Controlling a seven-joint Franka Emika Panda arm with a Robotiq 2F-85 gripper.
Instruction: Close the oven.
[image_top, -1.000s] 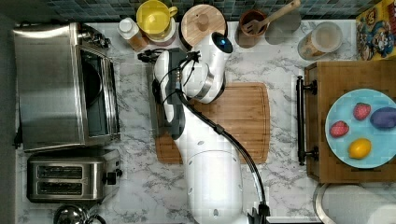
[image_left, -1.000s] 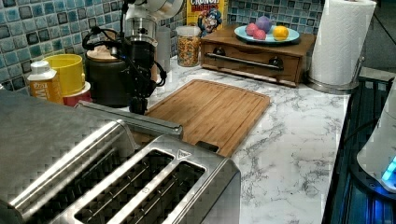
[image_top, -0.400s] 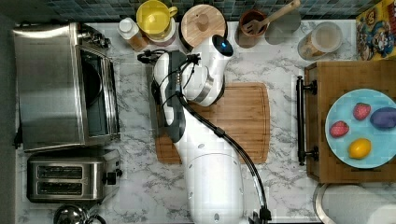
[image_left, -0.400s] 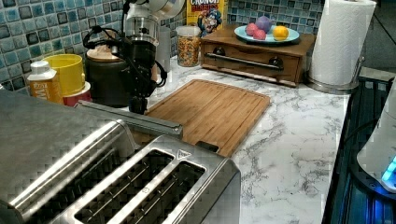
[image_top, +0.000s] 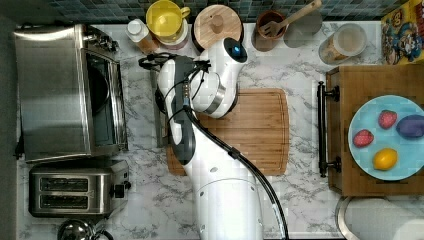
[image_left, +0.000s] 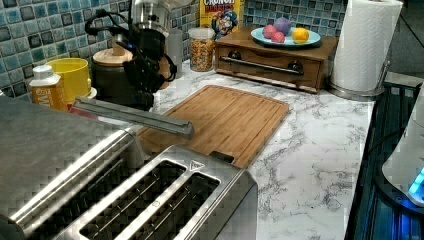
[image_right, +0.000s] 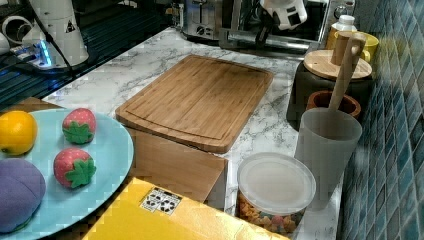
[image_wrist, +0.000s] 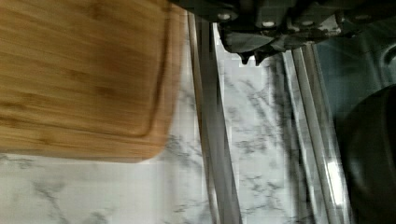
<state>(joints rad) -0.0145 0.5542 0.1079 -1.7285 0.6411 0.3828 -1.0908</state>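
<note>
The oven (image_top: 67, 92) door hangs open at the bench's corner, the tool (image_left: 141, 92) beside its bar handle (image_left: 132, 116). Whether the tool is spread or pressed together, I cannot tell. Next it likely needs to push the handle up toward the oven.

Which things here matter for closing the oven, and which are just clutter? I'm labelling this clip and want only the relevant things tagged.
For the job:
oven, door part open
door handle
gripper, close by the handle

Lying about:
toaster
cutting board
plate of fruit
yellow mug
cereal jar
paper towel roll
</note>
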